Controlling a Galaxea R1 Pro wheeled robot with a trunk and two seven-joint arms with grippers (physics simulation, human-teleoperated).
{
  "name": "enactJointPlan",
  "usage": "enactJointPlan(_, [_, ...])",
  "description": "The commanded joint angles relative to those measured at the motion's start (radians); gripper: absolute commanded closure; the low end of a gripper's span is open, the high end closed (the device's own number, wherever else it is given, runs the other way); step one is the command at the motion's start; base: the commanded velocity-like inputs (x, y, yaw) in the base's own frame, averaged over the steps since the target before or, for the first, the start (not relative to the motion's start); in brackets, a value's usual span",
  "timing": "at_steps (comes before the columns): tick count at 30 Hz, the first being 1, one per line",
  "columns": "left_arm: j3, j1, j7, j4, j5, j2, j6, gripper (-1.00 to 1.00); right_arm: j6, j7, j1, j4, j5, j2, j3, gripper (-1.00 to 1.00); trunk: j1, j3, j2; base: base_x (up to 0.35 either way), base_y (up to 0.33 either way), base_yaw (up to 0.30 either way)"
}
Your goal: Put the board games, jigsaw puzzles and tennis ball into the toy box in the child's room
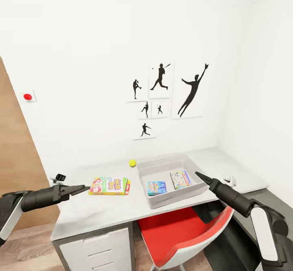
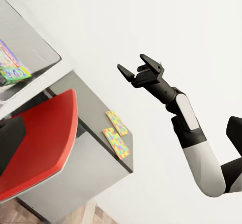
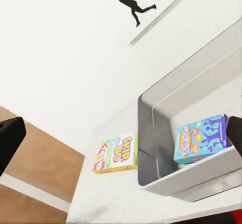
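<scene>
- Left gripper [image 1: 83, 189] hovers over the desk's [image 1: 101, 210] left end, its fingers open and holding nothing; the tip is just beside the left edge of the yellow-green-red board game [image 1: 110, 185].
- Right gripper [image 2: 141, 68] hangs above the desk's front edge near the toy box's [image 1: 160, 166] right front corner; in the left wrist view its jaws stand spread and empty.
- That board game lies flat on the desk's left part, left of the toy box. It looks like a stiff, light cardboard carton with a slick printed lid; I judge a pinch across a short edge the surest hold, since flat faces may slip.
- Inside the toy box lie 2 printed boxes: a blue one [image 1: 156, 188] near the front wall and a paler one [image 1: 180, 179] beside it.
- Tennis ball [image 1: 132, 163] rests near the desk's back edge, just off the box's left rear corner; light, and likely to roll if nudged.
- 2 jigsaw puzzles [image 2: 116, 133] lie on the dark corner section, thin and probably floppy.
- Lid print on the board game reads "SKIP BO" [image 3: 122, 152]; other writing is too small to read.
</scene>
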Motion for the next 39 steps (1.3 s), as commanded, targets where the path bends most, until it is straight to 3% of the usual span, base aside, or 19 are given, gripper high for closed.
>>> enactJointPlan(1, [0.0,-0.001,-0.003,0.001,0.001,0.0,0.011,-1.0,0.006,0.004,0.0,-0.001,0.0,0.0,-0.002,-1.0,0.0,-0.001,-0.001,-0.207,0.219,0.287])
enactJointPlan(18, [0.0,-0.001,-0.003,0.002,0.0,0.0,0.011,-1.0,0.006,0.004,-0.001,-0.001,0.0,0.0,-0.002,-1.0,0.0,-0.001,-0.001,-0.132,0.242,0.282])
enactJointPlan(39, [0.004,-0.001,-0.003,0.007,0.0,0.002,0.01,-1.0,0.006,0.004,-0.001,0.001,0.0,0.0,-0.002,-1.0,0.0,-0.001,-0.001,0.124,0.253,0.025])
